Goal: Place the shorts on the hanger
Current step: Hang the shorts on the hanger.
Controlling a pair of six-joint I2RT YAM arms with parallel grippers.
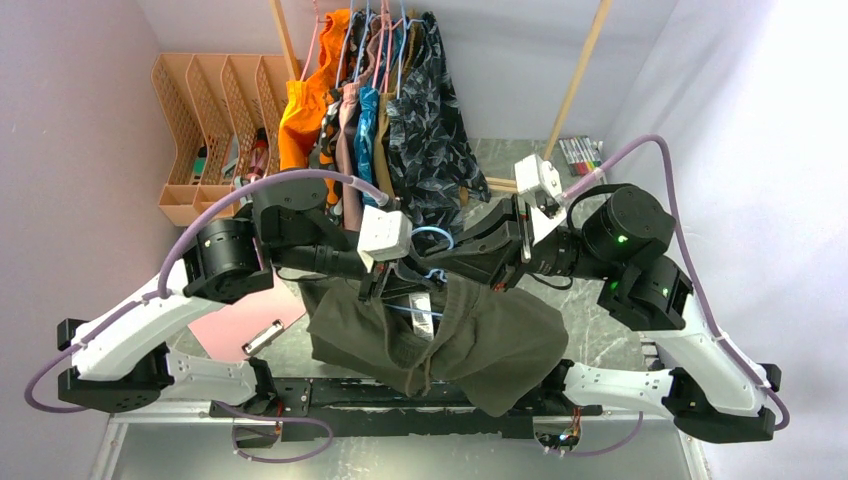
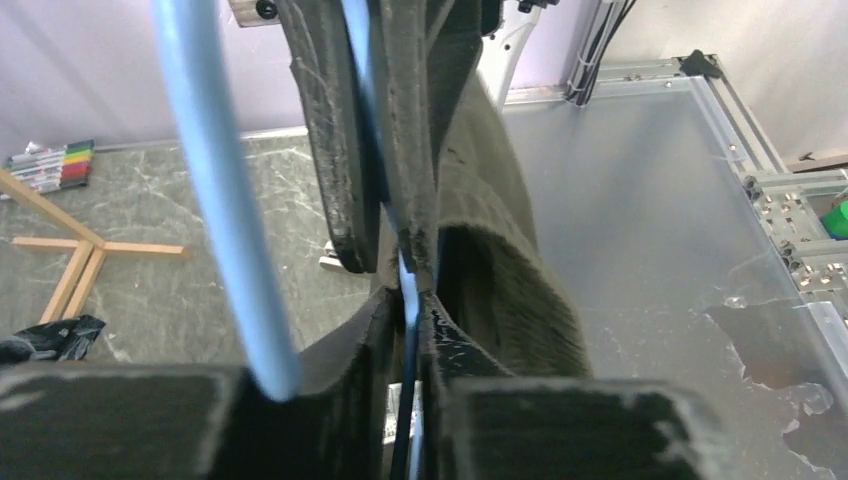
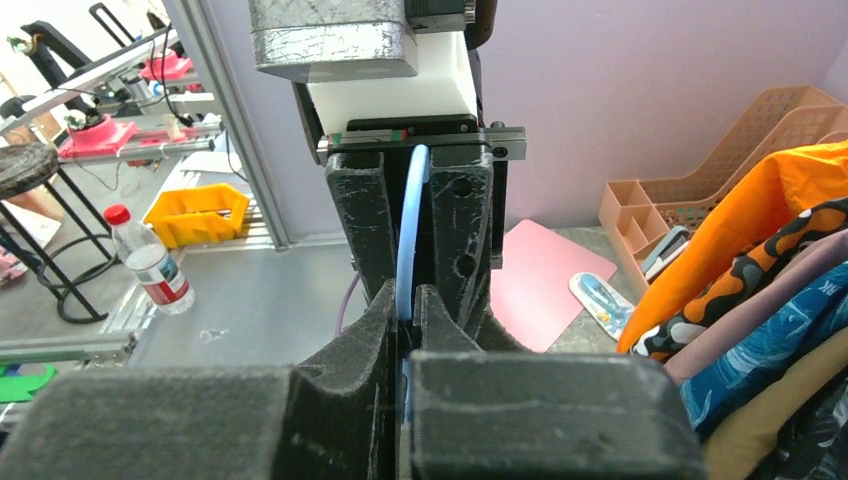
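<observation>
The dark olive-green shorts [image 1: 450,335] hang draped over the light-blue hanger [image 1: 432,238], held above the table's front middle. My left gripper [image 1: 392,280] and right gripper [image 1: 478,268] meet nose to nose at the hanger's top. In the left wrist view my left gripper [image 2: 410,300] is shut on the thin hanger wire [image 2: 406,275]. Another hanger bar [image 2: 215,180] crosses at the left, and shorts fabric [image 2: 505,270] hangs just beyond. In the right wrist view my right gripper [image 3: 403,305] is shut on the hanger wire [image 3: 411,230], facing the left gripper's fingers [image 3: 362,220].
A wooden rack at the back holds an orange garment [image 1: 305,100], a camouflage garment [image 1: 435,130] and others on pink and light-blue hangers. Peach file trays [image 1: 215,105] stand back left. A pink sheet [image 1: 240,322] lies left and markers [image 1: 580,152] back right.
</observation>
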